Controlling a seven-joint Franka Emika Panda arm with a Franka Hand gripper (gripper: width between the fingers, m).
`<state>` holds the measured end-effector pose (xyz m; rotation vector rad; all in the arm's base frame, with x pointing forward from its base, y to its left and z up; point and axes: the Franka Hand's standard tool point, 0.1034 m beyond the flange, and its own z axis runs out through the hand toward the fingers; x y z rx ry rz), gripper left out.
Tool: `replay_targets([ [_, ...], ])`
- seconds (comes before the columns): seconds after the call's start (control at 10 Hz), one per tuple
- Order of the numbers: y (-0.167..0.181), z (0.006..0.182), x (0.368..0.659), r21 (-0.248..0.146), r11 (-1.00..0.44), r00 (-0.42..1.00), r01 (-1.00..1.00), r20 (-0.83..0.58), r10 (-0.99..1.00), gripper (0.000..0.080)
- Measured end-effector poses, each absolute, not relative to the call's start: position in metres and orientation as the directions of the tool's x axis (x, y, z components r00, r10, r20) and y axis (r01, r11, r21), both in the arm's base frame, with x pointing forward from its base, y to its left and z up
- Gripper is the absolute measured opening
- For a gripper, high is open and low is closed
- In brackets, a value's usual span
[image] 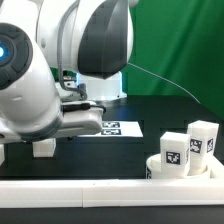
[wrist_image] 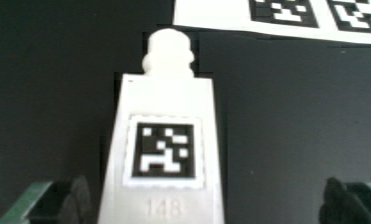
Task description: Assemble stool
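Exterior view: marker board [image: 121, 128] lies flat on the worktop [image: 100, 160], mid-scene, with the arm over the exterior view's left. Border bar [image: 90, 190] runs along the front edge, before everything else. Seat [image: 185, 172] sits at the exterior view's right, just behind the bar and well right of the board. Two legs stand upright there, side by side. The front leg [image: 172, 150] is nearer. The back leg [image: 201, 138] is behind it and further right. On the seat or behind its rim, can't tell.

Wrist view: the lying leg [wrist_image: 164, 130] is flat on the worktop between the fingers [wrist_image: 54, 200] of the hand [wrist_image: 203, 200]. It lies closer to one finger and clear of the other. Its pegged end points at the marker board, with a gap between.
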<state>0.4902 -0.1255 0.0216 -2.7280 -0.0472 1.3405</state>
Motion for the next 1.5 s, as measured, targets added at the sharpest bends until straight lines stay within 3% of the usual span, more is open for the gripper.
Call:
replay_targets([
  [0.2,-0.123,0.017,0.487,-0.103,-0.995,0.62,-0.013,-0.781,0.073,0.0648],
  [0.4,-0.123,0.016,0.487,-0.103,-0.995,0.62,-0.013,-0.781,0.072,0.0385],
  [0.5,-0.124,0.017,0.487,-0.102,-0.995,0.62,-0.014,-0.782,0.072,0.0337],
  [1.0,-0.12,0.019,0.489,-0.1,-0.995,0.62,-0.022,-0.782,0.064,0.0337],
  [1.4,-0.068,0.095,0.528,-0.073,-0.997,0.697,-0.014,-0.716,0.043,0.0337],
  [1.5,-0.065,0.101,0.53,-0.074,-0.997,0.696,-0.004,-0.716,0.051,0.0337],
])
